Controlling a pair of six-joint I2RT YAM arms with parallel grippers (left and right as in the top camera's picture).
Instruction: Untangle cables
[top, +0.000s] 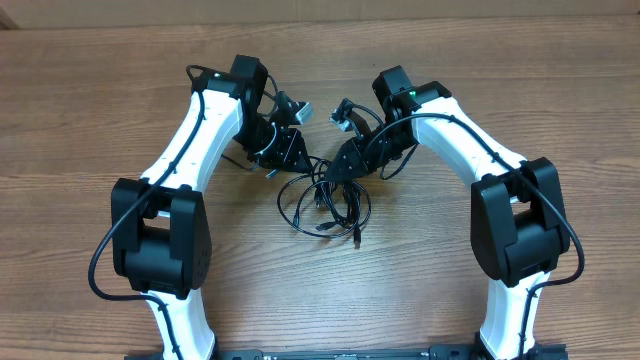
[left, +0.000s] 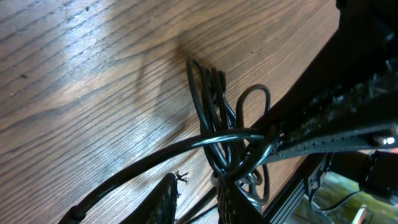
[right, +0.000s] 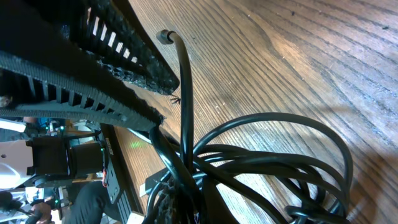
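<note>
The cables (top: 325, 200) hang as one tangle of thin black loops above the wood between the two arms. My left gripper (top: 292, 160) sits at the tangle's upper left and my right gripper (top: 336, 170) at its upper right, tips close together. In the left wrist view my left gripper (left: 198, 180) has its fingers a little apart, wood showing between them; a thin strand crosses the gap and the knotted cables (left: 214, 118) press on the right fingertip. My right gripper (right: 186, 200) is shut on the cables (right: 267, 155), which bunch at its tips. One free plug end (right: 165, 36) points up.
The wooden table (top: 80, 100) stretches wide to the left, right and far side of the arms. Both arm bases stand near the front, by a black rail (top: 340, 353) at the table's edge. The left arm's fingers (right: 137, 68) crowd the right wrist view.
</note>
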